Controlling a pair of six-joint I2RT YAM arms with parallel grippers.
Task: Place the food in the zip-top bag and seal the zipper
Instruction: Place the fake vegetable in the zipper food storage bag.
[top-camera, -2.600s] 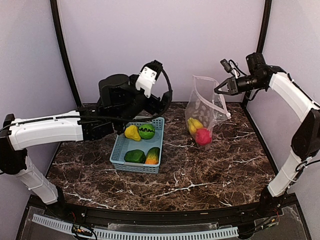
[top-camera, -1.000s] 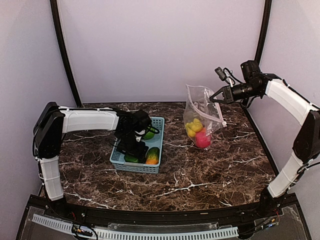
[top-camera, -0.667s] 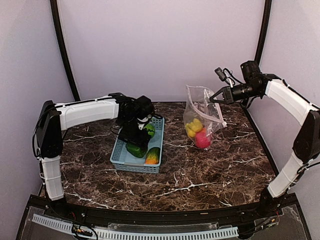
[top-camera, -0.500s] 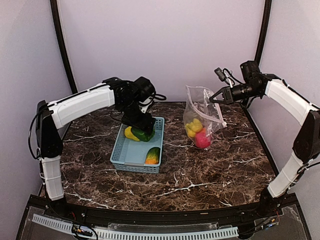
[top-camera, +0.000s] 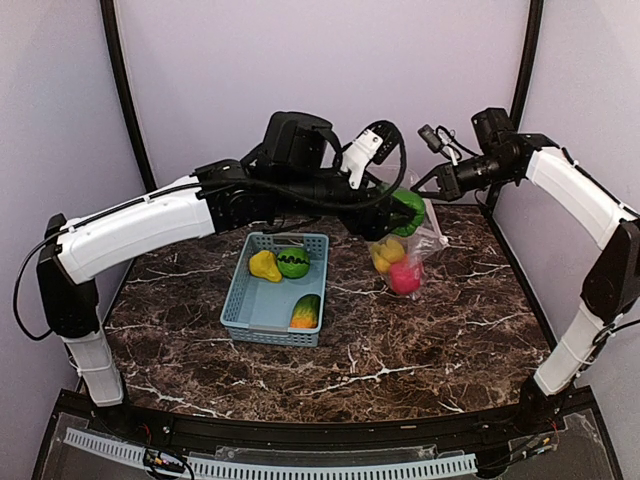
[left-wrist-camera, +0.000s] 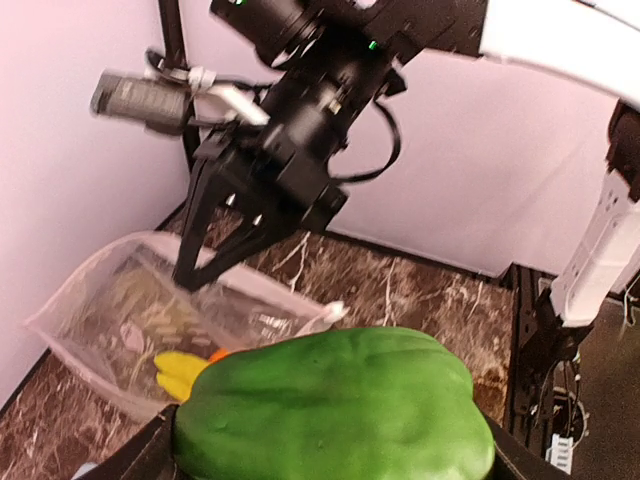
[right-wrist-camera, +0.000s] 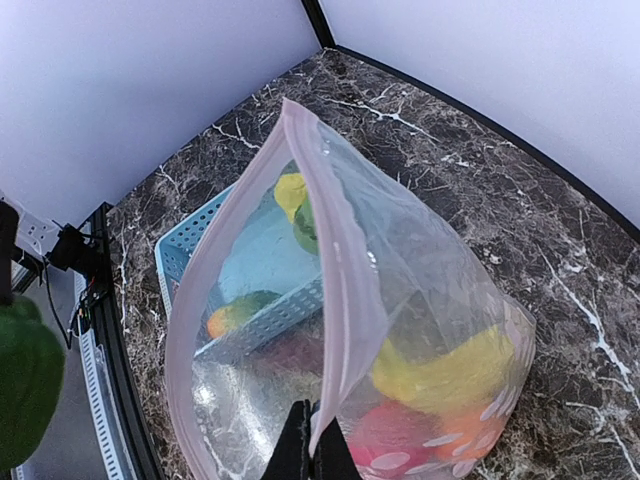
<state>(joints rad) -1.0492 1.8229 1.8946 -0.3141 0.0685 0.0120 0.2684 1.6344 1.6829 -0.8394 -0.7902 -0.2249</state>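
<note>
My left gripper (top-camera: 398, 214) is shut on the green pepper (top-camera: 408, 208) and holds it in the air at the mouth of the zip-top bag (top-camera: 412, 245); the pepper (left-wrist-camera: 330, 410) fills the bottom of the left wrist view. My right gripper (top-camera: 438, 184) is shut on the bag's upper edge, pinching the pinkish zipper strip (right-wrist-camera: 338, 260) and holding the mouth open. Inside the bag lie a yellow banana (right-wrist-camera: 450, 365), a pink-red ball (right-wrist-camera: 390, 435) and an orange (right-wrist-camera: 470, 430). A lemon (top-camera: 264, 265) and a striped melon (top-camera: 293, 262) stay in the basket.
The light blue basket (top-camera: 240, 310) stands left of the bag on the marble table and also holds a green-and-orange piece (top-camera: 305, 312). My left arm spans over the basket toward the bag. Walls close in behind and on the right.
The left gripper picked the green pepper out of the basket, lifted it and carried it right to the bag's mouth. The right gripper kept its hold on the bag's edge.
</note>
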